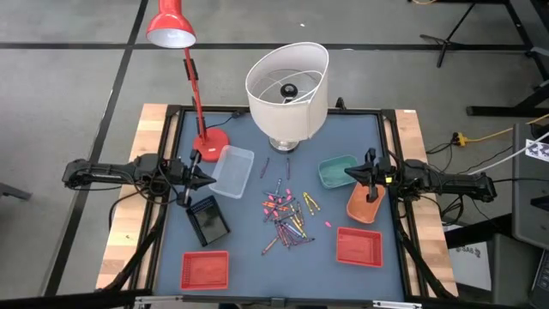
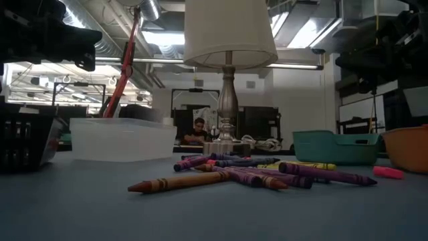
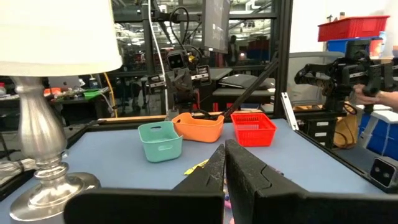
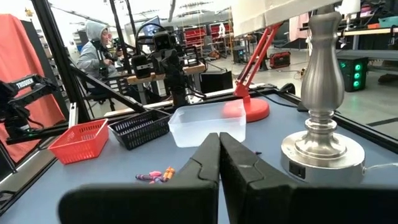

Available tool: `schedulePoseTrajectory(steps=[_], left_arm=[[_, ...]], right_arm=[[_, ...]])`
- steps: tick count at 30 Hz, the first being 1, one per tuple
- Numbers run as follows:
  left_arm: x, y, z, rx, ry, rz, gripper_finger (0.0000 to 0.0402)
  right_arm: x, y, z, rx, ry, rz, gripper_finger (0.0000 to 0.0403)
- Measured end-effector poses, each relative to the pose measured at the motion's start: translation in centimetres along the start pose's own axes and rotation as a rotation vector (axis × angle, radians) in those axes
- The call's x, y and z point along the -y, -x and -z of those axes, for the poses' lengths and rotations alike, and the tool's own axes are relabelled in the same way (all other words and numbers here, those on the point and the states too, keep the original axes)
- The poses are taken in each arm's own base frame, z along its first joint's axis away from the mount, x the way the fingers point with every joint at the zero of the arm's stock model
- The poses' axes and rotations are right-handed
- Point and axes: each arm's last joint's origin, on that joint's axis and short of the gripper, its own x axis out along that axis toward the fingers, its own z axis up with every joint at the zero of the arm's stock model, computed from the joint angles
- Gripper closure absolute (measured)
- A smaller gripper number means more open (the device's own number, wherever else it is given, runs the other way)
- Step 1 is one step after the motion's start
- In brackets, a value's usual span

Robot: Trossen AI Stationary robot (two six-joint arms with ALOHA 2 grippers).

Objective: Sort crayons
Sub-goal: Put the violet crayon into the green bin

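Dead centre of the table [image 1: 257, 257], right between the two arms: loose heap of crayons [image 1: 285, 216], crossed and stacked over each other, with a stray pink one out toward 4 o'clock. Left gripper [image 1: 202, 178] parked at roughly 10 o'clock from the heap, next to the clear tray [image 1: 233, 170], clenched tight on nothing. Right gripper [image 1: 352, 172] at roughly 2 o'clock, by the teal tray [image 1: 337, 170] and the orange tray [image 1: 364, 204], likewise pinched together and empty. Looks like no sorting done yet, honestly. Biggest worry: dropping into that tangle with the fingers closed and just ploughing sticks around instead of catching one. Second worry: pinching two overlapped crayons at once and dumping mixed colours into one tray. Round sticks too, so probably happy to roll off toward 6 o'clock if nudged. Also worth minding the white lamp [image 1: 287, 81] at 12 o'clock and the red desk lamp [image 1: 193, 77] near 11, both easy to clip on a high swing.
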Motion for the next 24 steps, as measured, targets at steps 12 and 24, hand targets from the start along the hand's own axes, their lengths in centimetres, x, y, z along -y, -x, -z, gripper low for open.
schedulePoseTrajectory(steps=[12, 24], left_arm=[[-0.6, 0.1, 0.0, 0.0, -0.001, -0.208, 0.0401], [-0.7, 0.1, -1.0, 0.098, 0.013, -0.247, 0.0401]], right_arm=[[-0.3, 0.3, -2.5, 0.256, -0.177, -0.034, 0.0298], [-0.7, 0.0, -4.9, 0.272, -0.187, -0.04, 0.0212]])
